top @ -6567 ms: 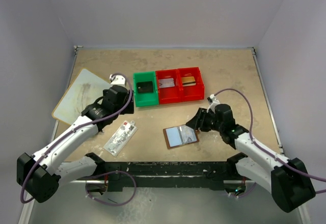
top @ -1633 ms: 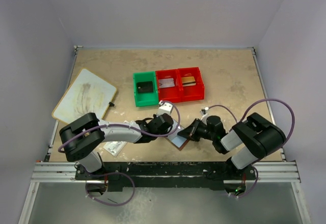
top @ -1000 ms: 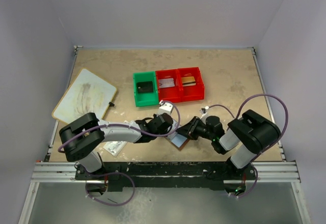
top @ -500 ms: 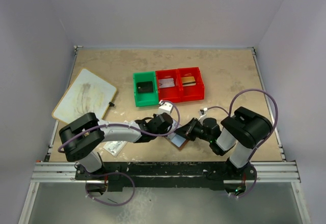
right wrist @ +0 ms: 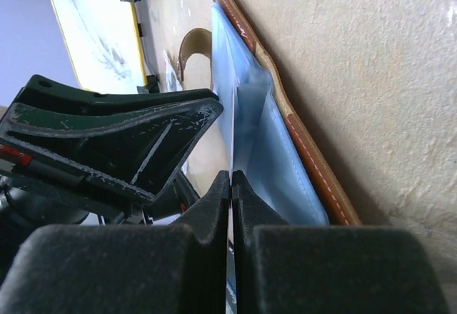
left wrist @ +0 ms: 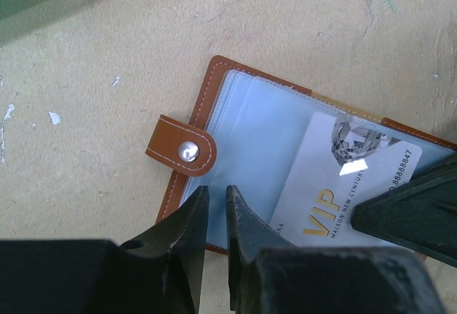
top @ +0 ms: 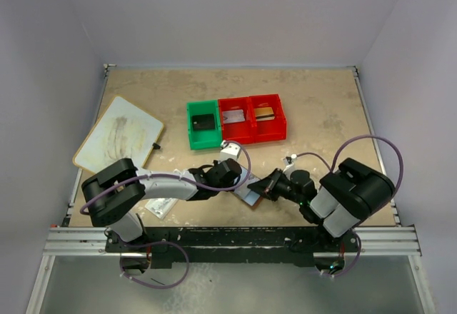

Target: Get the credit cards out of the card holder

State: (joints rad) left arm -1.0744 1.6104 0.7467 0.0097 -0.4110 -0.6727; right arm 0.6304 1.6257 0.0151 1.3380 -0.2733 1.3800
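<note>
Beige tabletop (top: 321, 107) between pale walls (top: 228, 21). Near centre, card holder (left wrist: 278, 139), open flat, clear pockets (left wrist: 246, 114) up. Left gripper (left wrist: 216, 194): jaws narrow, tips on holder's left edge, judged to steady it; pinch cannot be told. Right gripper (right wrist: 230, 178): jaws closed at pocket mouth over white VIP card (left wrist: 343, 185), judged ready to draw it. Far: green bin (top: 206, 141) with dark item (top: 203, 121); red bins (top: 253, 135) with grey card (top: 234, 116) and tan card (top: 265, 114).
</note>
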